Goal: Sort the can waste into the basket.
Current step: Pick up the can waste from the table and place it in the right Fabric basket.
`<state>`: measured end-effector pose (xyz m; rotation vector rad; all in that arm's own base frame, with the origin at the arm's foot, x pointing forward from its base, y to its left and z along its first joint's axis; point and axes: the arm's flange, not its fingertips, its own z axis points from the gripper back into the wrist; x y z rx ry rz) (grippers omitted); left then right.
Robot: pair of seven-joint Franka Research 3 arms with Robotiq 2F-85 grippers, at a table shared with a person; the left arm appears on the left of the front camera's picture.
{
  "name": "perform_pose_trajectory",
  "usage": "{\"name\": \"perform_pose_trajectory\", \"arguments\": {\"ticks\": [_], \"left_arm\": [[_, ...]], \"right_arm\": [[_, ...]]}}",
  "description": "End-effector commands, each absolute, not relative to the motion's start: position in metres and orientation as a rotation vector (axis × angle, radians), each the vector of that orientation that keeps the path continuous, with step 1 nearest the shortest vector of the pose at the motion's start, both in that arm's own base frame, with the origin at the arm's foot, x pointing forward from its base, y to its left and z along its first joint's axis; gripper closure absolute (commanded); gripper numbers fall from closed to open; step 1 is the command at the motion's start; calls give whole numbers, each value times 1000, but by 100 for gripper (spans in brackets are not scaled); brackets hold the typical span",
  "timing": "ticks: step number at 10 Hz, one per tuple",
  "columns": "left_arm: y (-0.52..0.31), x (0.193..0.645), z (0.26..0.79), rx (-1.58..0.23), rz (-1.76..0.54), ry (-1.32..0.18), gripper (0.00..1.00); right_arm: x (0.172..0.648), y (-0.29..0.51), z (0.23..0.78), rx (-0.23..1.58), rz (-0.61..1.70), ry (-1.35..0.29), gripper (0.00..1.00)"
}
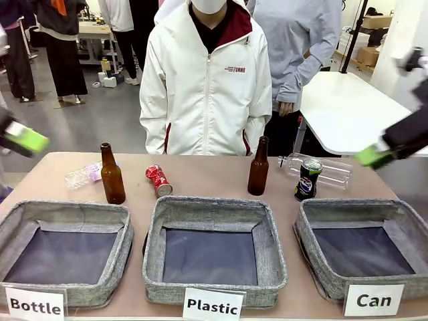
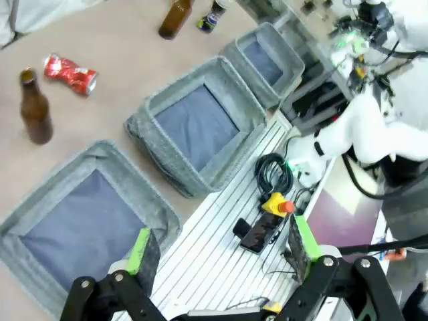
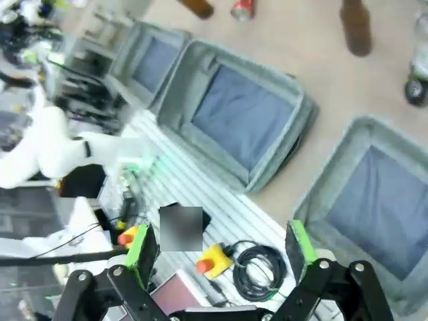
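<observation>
Currently my left end effector (image 2: 221, 251) and right end effector (image 3: 217, 247) both open, empty; black can (image 1: 308, 178) at 11 o'clock of basket (image 1: 361, 214), crushed red can (image 1: 158, 180) at 10.

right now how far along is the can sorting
Nothing looks done: the Can basket has no can in it. Nothing is in hand either: the left pincer and right pincer are both open and hold nothing. Both cans are left. The crushed red can lies on the table behind the Plastic basket, and the black can stands upright just behind the Can basket.
</observation>
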<state>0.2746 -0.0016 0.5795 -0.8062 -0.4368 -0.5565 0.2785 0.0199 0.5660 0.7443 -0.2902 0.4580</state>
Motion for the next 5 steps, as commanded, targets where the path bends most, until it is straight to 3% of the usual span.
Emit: {"name": "perform_pose_trajectory", "arguments": {"ticks": [1,3,5], "left_arm": [[66,290,544,-949,-381,-483,0],[141,305,490,-1193,-51,-517,0],[166,296,449,-1303,182,-573,0]], "right_arm": [[274,-62,530,952,292,-348,0],[259,-147,483,1145,63,-451,0],[254,-214,443,1273,-153,-483,0]]}}
